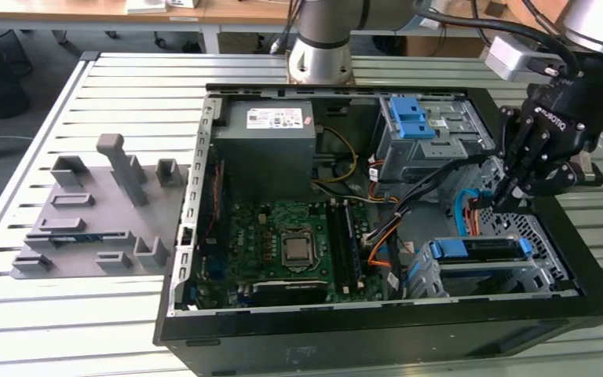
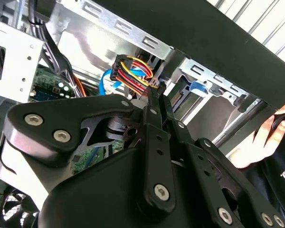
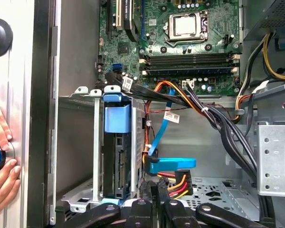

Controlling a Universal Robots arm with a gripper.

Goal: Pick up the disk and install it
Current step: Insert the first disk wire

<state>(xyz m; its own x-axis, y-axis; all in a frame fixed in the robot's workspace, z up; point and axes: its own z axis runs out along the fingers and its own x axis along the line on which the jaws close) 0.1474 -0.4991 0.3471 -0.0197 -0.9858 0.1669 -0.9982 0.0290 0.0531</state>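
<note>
Closed claw (image 3: 157,189) fingers pinch the coloured power cable (image 3: 176,182), just beside the disk (image 3: 118,156) seated in its cage.

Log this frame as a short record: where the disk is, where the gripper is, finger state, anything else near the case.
disk: seated in the metal drive cage, blue bracket showing
gripper: inside the open computer case, above the cage, at the coloured power cable connector
fingers: closed together on the connector
bystander: a person's hand rests outside the case wall

Exterior view: high, looking down on open computer case (image 1: 385,322). Both wrist views: close inside it, sharing coloured cable bundle (image 2: 133,73) (image 3: 176,181).
</note>
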